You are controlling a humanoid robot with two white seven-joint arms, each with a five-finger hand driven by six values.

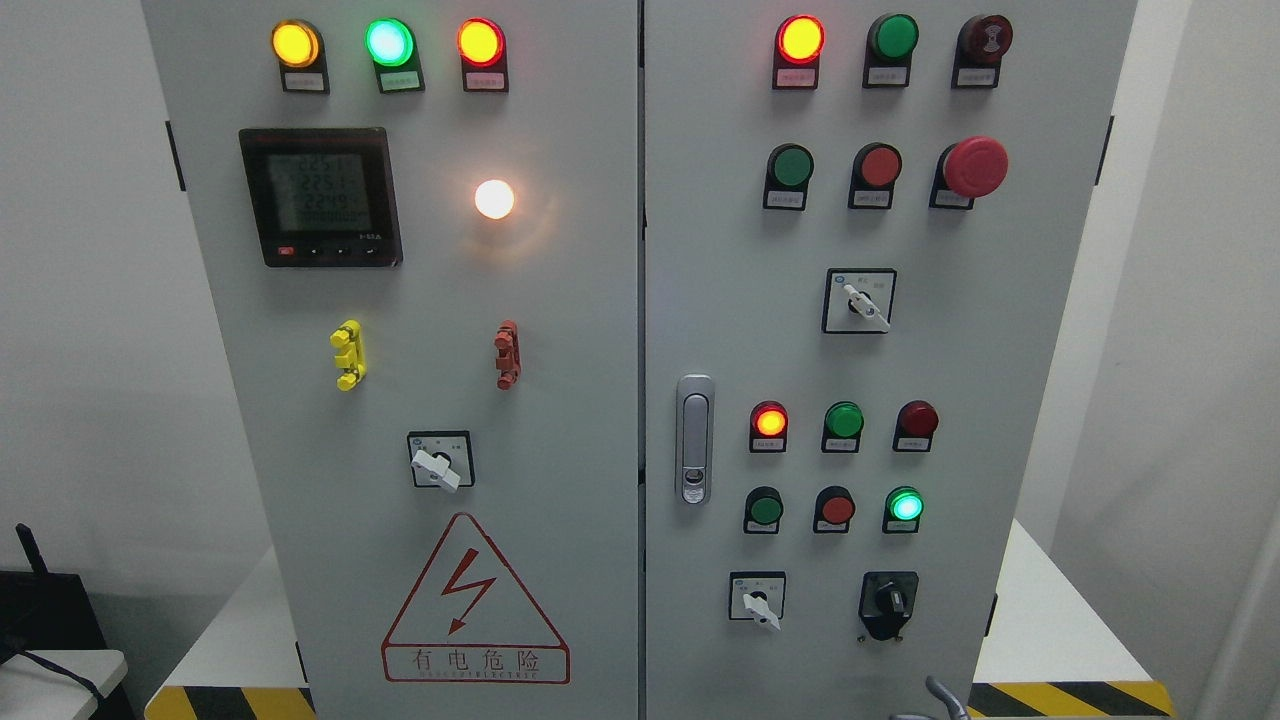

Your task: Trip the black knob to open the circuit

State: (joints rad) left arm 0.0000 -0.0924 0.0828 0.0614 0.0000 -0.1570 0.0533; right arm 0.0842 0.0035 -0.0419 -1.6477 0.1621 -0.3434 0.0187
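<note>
One black knob (888,602) low on the cabinet's right door (1000,330), beside a white selector switch (436,467). Grey fingers (940,693) poke in at the bottom edge, just below-right of the knob, apart; spread or curled, cannot tell.

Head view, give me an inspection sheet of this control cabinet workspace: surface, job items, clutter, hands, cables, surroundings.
Surface: grey two-door cabinet, doors shut, latch handle on the right door.
Job's things: black knob at lower right of the right door, untouched.
Other controls: three white selector switches; red mushroom button; lamps lit yellow, green and red; white lamp glowing; meter display on.
Clutter: yellow clip and red clip on the left door; warning triangle below.
Hands: a grey tip at the bottom edge, too little to say which hand.
Cables: dark cable at lower left.
Surroundings: white walls, hazard-striped base.
</note>
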